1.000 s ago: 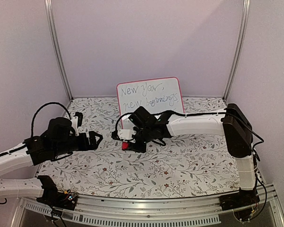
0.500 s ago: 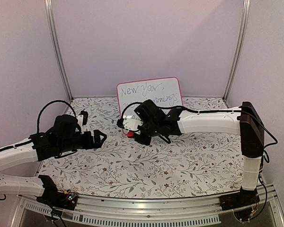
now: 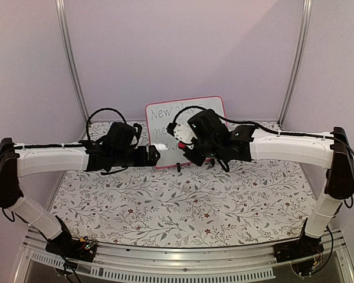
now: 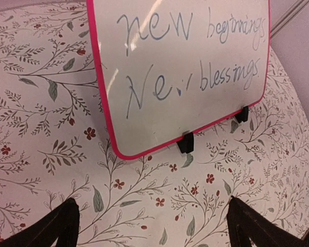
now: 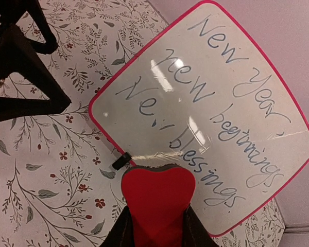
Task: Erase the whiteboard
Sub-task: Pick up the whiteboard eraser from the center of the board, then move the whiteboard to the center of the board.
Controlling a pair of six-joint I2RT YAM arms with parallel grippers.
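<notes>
I see the whiteboard point(image 3: 209, 109) standing upright on its black feet point(image 4: 185, 142) at the middle of the bench's point(image 3: 165, 206) far edge, with handwriting across its face. My right gripper point(image 3: 183, 144) is clamped on the red eraser point(image 5: 157, 198), close before the board's lower part; I can't tell whether it touches. My left gripper point(image 4: 149, 231) hangs spread wide near the board's lower left corner.

Dark handwriting on the whiteboard point(image 5: 159, 98) in front of me, top line I read "New Year", second "new beginnings", third "New blessings", its "w" faint and broken
</notes>
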